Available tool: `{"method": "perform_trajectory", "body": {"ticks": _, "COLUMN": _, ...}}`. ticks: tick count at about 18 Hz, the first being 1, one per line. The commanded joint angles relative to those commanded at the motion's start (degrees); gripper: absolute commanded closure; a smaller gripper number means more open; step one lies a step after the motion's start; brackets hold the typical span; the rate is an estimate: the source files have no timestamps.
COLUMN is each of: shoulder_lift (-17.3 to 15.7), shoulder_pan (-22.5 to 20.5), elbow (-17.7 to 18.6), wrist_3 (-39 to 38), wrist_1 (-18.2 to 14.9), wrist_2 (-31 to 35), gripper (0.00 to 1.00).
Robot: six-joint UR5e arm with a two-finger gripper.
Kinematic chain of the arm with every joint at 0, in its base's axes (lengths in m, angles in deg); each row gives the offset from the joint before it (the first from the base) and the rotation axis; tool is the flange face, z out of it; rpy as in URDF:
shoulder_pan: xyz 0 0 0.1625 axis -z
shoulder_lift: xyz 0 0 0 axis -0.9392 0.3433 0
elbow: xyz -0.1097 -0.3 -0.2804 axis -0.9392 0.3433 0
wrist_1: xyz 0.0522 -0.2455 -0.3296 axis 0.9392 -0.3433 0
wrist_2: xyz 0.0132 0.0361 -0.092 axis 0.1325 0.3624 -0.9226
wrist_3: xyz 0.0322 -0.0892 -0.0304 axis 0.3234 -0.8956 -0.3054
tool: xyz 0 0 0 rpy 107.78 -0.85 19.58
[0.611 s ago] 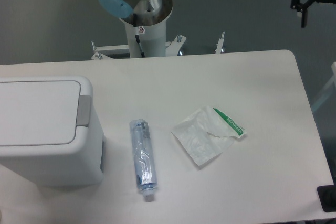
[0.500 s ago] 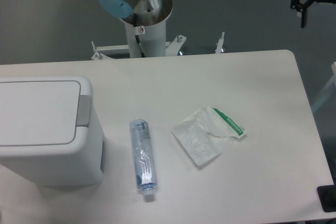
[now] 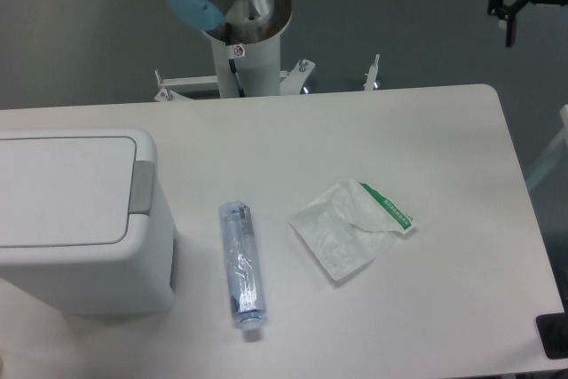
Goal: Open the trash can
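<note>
The trash can (image 3: 80, 219) is a large white boxy bin at the left edge of the table. Its flat lid (image 3: 62, 188) is down, and the grey push tab (image 3: 142, 187) sits on the lid's right side. My gripper (image 3: 540, 8) is black and hangs at the top right corner of the view, beyond the table's far right corner and far from the bin. Only its left finger (image 3: 511, 26) shows fully; the rest is cut off by the frame edge. It looks open and holds nothing.
A clear plastic bottle with a blue label (image 3: 240, 267) lies on the white table (image 3: 444, 148) just right of the bin. A translucent plastic bag with a green strip (image 3: 352, 228) lies at the middle. The arm's base column (image 3: 241, 42) stands behind the far edge.
The gripper has shifted very slightly left at the top right corner. Nothing on the table has moved.
</note>
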Motion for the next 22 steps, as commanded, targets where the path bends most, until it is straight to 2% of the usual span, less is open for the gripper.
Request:
{"method": "perform_trajectory", "body": {"ticks": 5, "shoulder_lift": -1.93, "shoulder_pan": 5.54, "elbow": 1.23, "wrist_3": -17.21, "wrist_1": 0.09, "wrist_2": -0.70, "gripper": 0.00}}
{"method": "perform_trajectory", "body": {"ticks": 6, "shoulder_lift": -2.54, "shoulder_pan": 6.51, "elbow": 1.49, "wrist_3": -22.64, "wrist_1": 0.00, "wrist_2": -0.88, "gripper": 0.00}}
{"method": "perform_trajectory", "body": {"ticks": 9, "shoulder_lift": -2.73, "shoulder_pan": 11.68, "elbow": 2.28, "wrist_3": -32.51, "wrist_1": 0.00, "wrist_2": -0.79, "gripper": 0.00}}
{"method": "perform_trajectory", "body": {"ticks": 11, "shoulder_lift": -4.03, "shoulder_pan": 13.28, "elbow": 4.21, "wrist_3": -36.05, "wrist_1": 1.22, "wrist_2": -0.53, "gripper": 0.00}}
{"method": "perform_trajectory", "body": {"ticks": 13, "shoulder_lift": -5.36, "shoulder_pan": 14.33, "elbow": 5.53, "wrist_3": -39.98, "wrist_1": 4.47, "wrist_2": -0.88, "gripper": 0.00}}
{"method": "perform_trajectory", "body": {"ticks": 16, "shoulder_lift": -6.68, "shoulder_pan": 19.06, "elbow": 7.20, "wrist_3": -51.68, "wrist_1": 5.01, "wrist_2": -0.70, "gripper": 0.00}}
{"method": "perform_trajectory", "body": {"ticks": 19, "shoulder_lift": -7.21, "shoulder_pan": 23.03, "elbow": 8.53, "wrist_3": -54.86, "wrist_1": 5.01, "wrist_2": -0.97, "gripper": 0.00}}
{"method": "perform_trajectory", "body": {"ticks": 22, "shoulder_lift": -6.51, "shoulder_pan": 26.72, "elbow": 8.62, "wrist_3": -63.80, "wrist_1": 5.45, "wrist_2": -1.84, "gripper": 0.00}}
